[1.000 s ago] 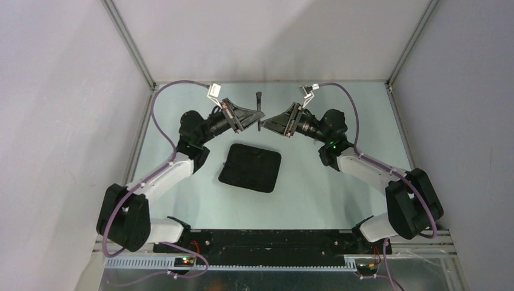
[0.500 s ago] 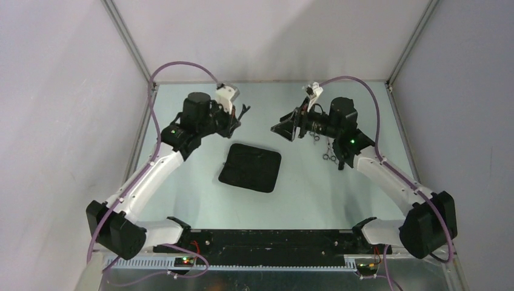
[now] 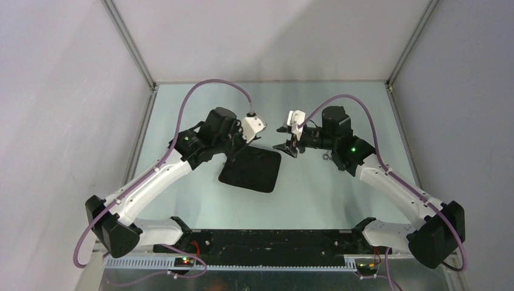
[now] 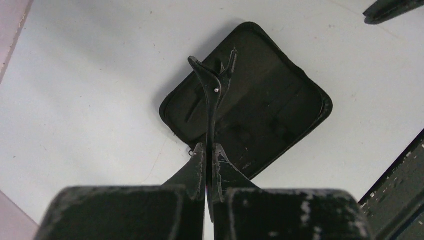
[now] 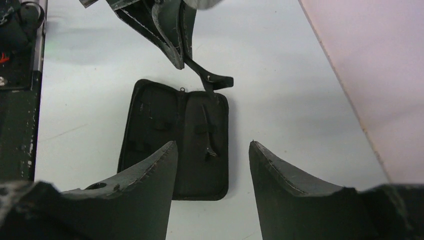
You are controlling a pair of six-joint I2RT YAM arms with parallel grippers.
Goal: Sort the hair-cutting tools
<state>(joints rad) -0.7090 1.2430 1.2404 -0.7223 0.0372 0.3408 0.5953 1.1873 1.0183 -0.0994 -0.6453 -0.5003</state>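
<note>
Left pincer (image 4: pixel 209 152) pinches a black clip (image 4: pixel 212 92) tight above the open case (image 4: pixel 285 107), apparently to stow it; right pincer (image 5: pixel 212 145) gapes empty.

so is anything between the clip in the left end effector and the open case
Nothing visible does. The black clip, pinched in the left end effector, hangs over the open zip case; the right end effector is open and aside.
</note>
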